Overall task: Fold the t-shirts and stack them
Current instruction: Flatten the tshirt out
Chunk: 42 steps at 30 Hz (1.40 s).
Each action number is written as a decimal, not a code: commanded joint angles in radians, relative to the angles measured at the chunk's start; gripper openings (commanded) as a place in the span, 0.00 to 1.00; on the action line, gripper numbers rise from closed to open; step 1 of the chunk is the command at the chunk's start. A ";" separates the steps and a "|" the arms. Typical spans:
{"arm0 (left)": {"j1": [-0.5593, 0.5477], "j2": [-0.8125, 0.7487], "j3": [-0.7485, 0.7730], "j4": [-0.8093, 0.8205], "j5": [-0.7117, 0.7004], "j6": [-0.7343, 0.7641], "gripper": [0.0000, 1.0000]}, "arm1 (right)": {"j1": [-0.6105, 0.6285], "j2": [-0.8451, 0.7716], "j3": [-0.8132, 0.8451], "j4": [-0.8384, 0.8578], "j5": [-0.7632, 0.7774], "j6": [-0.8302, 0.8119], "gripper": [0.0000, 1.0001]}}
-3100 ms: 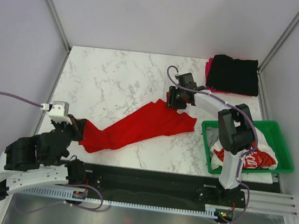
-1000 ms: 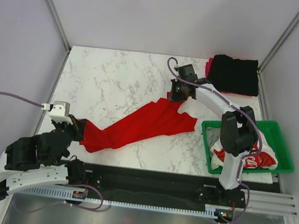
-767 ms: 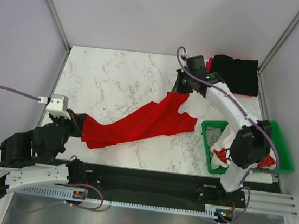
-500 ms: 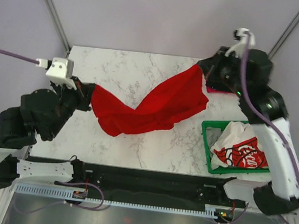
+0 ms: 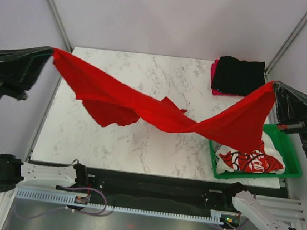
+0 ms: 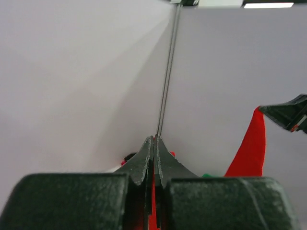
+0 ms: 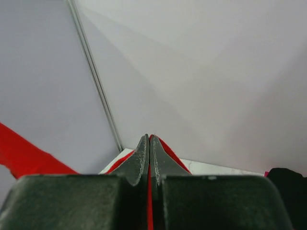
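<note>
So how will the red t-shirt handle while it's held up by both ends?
Probably very floppy: the red t-shirt sags and twists between the two shut jaws. Likely light, since thin pinches at its ends carry it whole. It could snag, as its right part seems to hang over the green crate.

Overhead looks down; wrists look level, sharing t-shirt (image 5: pixel 159 113).

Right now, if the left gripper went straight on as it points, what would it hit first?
Beyond the red t-shirt it pinches, the left gripper seems to have open air up to the pale wall by the thin corner strip. The right gripper sits off to one side. Depth is unclear.
</note>
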 commanded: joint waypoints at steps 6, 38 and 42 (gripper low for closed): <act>0.090 -0.070 0.162 0.155 0.436 0.107 0.02 | 0.000 -0.088 0.121 0.100 0.067 -0.039 0.00; 1.153 1.268 0.305 -0.303 0.623 -0.350 0.76 | -0.114 1.411 0.439 -0.362 0.424 0.138 0.98; 1.138 1.181 0.112 -0.235 0.584 -0.300 1.00 | -0.110 1.235 0.151 -0.174 0.363 0.125 0.98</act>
